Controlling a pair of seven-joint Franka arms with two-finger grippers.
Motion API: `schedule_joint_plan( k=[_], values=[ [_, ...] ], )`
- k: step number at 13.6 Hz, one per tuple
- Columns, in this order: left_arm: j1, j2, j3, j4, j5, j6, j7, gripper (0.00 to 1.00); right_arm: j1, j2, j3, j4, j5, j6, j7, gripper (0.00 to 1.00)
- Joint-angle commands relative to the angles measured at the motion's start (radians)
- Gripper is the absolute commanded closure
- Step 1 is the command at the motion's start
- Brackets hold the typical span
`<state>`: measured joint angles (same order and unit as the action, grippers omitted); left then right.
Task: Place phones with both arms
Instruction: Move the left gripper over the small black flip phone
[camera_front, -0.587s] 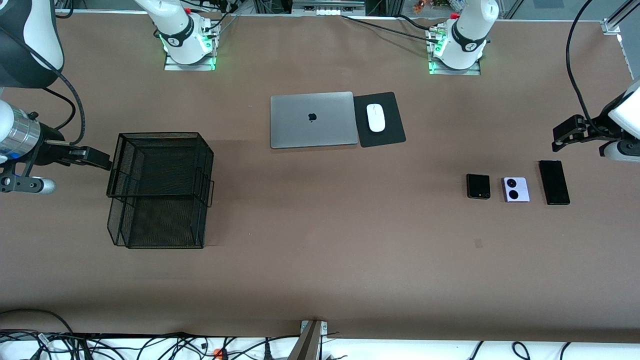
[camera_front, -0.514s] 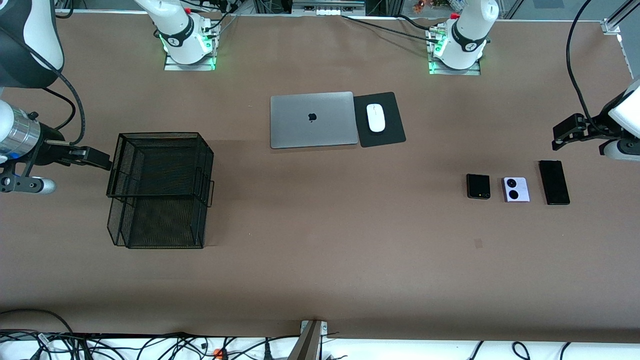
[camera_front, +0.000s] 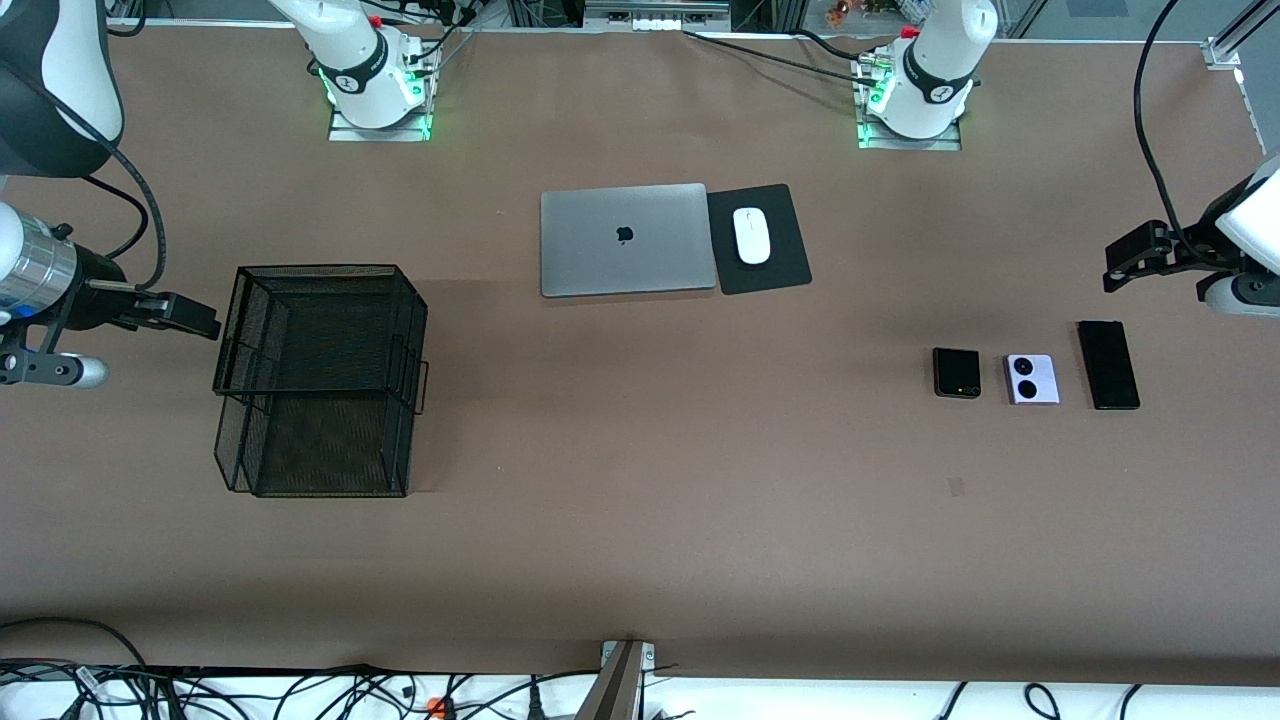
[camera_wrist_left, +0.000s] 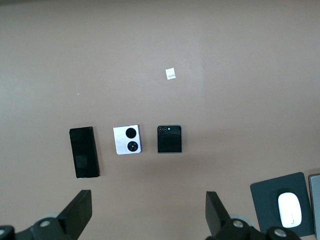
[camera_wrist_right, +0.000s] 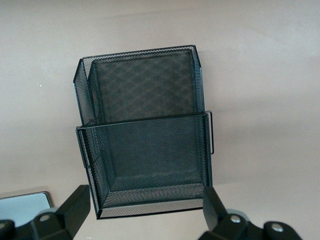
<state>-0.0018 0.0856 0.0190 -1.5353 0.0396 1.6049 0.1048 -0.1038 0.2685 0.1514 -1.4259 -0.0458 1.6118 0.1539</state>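
Observation:
Three phones lie in a row at the left arm's end of the table: a squarish black flip phone, a lilac-white phone with two black circles, and a longer black slab. The left wrist view shows the slab, the lilac phone and the flip phone apart from each other. My left gripper is open and empty, high over the bare table beside the slab. My right gripper is open and empty, up beside the black mesh basket.
The mesh basket, two-tiered and with nothing in it, stands at the right arm's end. A shut silver laptop and a white mouse on a black pad lie mid-table near the bases. A small white tag lies on the table.
Both grippers have drifted very slightly. The phones and the basket have not moved.

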Motion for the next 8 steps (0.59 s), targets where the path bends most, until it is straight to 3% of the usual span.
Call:
schedule_joint_plan(
  k=[1,5,8],
  values=[
    [-0.003,-0.004,0.007,0.0,-0.007,-0.032,0.004,0.0,-0.007,-0.006,0.002,0.001,0.018,-0.013,-0.004,0.0],
    [0.006,0.057,0.007,-0.032,-0.003,-0.045,0.016,0.0,-0.007,-0.006,0.002,0.001,0.018,-0.015,-0.002,0.0],
    [0.008,0.158,0.009,-0.039,-0.003,-0.017,0.018,0.0,-0.007,-0.006,0.002,-0.001,0.018,-0.015,-0.002,0.0]
  ],
)
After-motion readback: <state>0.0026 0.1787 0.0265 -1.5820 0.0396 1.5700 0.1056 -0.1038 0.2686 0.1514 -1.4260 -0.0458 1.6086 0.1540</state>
